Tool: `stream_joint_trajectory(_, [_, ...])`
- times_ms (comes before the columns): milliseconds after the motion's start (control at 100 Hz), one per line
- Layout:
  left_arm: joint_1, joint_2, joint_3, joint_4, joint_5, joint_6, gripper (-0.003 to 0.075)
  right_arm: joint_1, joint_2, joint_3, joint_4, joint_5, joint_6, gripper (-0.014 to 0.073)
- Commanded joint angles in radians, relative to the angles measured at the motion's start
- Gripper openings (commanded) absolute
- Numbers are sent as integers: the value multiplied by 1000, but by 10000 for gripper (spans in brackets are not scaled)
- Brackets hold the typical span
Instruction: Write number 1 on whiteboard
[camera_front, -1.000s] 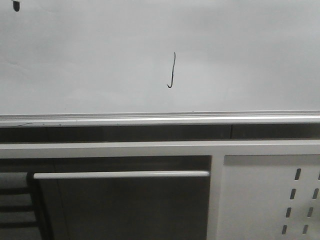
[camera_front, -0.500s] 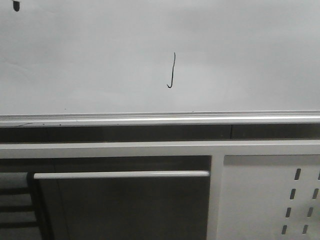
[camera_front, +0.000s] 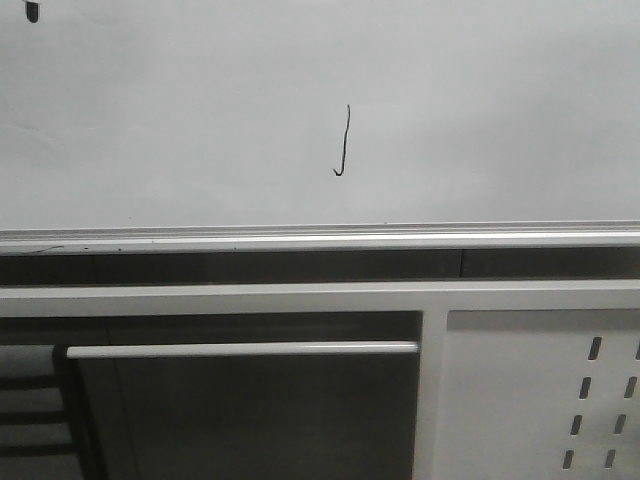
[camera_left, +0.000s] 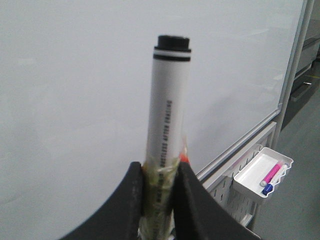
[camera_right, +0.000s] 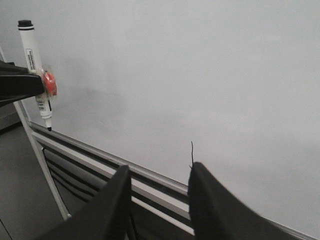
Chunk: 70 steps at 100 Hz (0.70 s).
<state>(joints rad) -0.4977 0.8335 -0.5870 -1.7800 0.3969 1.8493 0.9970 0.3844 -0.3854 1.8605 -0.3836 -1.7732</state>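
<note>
Plainly thin, hooked number 1 (camera_front: 345, 141)

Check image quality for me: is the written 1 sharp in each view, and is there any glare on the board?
Front view: the number 1 is crisp, the whiteboard evenly lit. Left wrist view: soft glare streaks; the marker is sharp. Right wrist view: the stroke is small, part-hidden behind the blurred right gripper.

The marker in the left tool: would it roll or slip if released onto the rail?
The marker has a smooth round barrel, so it would probably roll. It looks stiff and light. The left tool clamps it over taped padding, which suggests the bare barrel is slippery.
</note>
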Motion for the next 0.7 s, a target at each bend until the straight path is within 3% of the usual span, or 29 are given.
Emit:
stream_joint_trajectory(0, [1,-9,-26,-77,32,-11,-20,-2,-19,-12,-22,12,-7,237])
stream_joint_trajectory(690, [1,-9,-26,-77,32,-11,-20,-2,-24,-12,-22,-6,-7,237])
